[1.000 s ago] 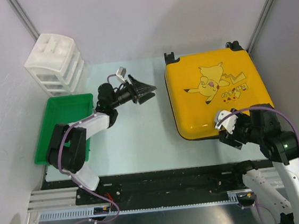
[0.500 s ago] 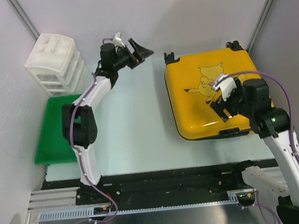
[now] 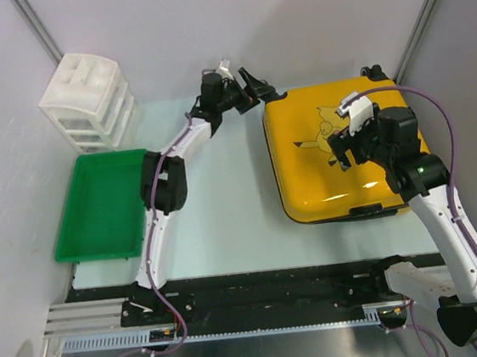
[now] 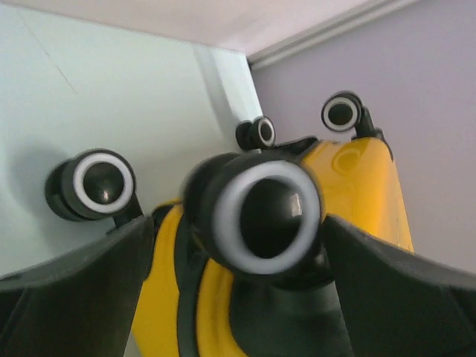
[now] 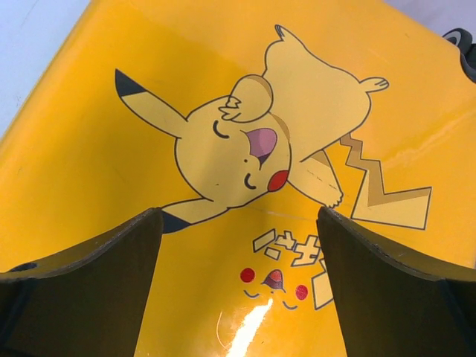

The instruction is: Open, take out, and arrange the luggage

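The luggage (image 3: 307,180) lies flat and closed on the right of the table, with its wheels toward the far wall. The left gripper (image 3: 256,87), fingers spread, straddles the far-left wheel (image 4: 256,216). The right gripper (image 3: 344,149), fingers also spread, hovers above the lid, away from any edge.

Counts: 1 luggage (image 3: 307,180), 1 green tray (image 3: 104,201) well to luggage's left, 1 white drawer unit (image 3: 85,101) further left of luggage and toward the back, beyond the tray. 2 grippers: left gripper (image 3: 250,88) at luggage's far-left corner, right gripper (image 3: 346,146) over luggage lid. On luggage itself: 4 black wheels (image 4: 260,216) w/ white rings, all seen in left wrist view, plus 1 big Pikachu print (image 5: 238,149) mid-lid and 1 small face print (image 5: 274,281), also on lid.
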Robot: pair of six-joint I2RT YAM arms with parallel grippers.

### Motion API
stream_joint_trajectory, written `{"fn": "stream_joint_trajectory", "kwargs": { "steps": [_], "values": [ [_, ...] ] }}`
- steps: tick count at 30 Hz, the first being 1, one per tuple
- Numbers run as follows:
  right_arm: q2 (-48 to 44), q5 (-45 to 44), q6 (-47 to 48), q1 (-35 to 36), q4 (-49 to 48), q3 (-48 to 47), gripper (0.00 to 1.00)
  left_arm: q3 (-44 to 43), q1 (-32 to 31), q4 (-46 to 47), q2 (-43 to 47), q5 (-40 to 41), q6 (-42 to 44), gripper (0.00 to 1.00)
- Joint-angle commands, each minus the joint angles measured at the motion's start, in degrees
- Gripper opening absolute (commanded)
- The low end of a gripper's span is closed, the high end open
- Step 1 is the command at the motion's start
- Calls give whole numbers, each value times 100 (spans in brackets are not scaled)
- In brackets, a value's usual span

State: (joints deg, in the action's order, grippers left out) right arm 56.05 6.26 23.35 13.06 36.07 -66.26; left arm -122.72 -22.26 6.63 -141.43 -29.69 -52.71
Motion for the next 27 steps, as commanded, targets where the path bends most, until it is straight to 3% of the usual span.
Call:
{"fn": "stream_joint_trajectory", "kwargs": {
  "steps": [1, 7, 14, 21, 27],
  "values": [
    [-7, -116, -138, 21, -277, -273, 90, -657, -261, 373, -201, -115, -459, 100],
    [-103, 182, 37, 21, -57, -273, 89, -719, -393, 1391, -307, -590, -1179, 100],
    [-568, 1385, 598, 56, 618, -309, 89, -736, -446, 1727, 396, -468, -1453, 82],
    [-1026, 3554, 1128, 188, 1709, -677, 88, -921, -682, 1727, 853, -318, -1374, 64],
    [-877, 3549, 1145, 715, 2719, -810, 81, -1096, -832, 1727, 1003, -151, -1313, 49]
  ]
}}
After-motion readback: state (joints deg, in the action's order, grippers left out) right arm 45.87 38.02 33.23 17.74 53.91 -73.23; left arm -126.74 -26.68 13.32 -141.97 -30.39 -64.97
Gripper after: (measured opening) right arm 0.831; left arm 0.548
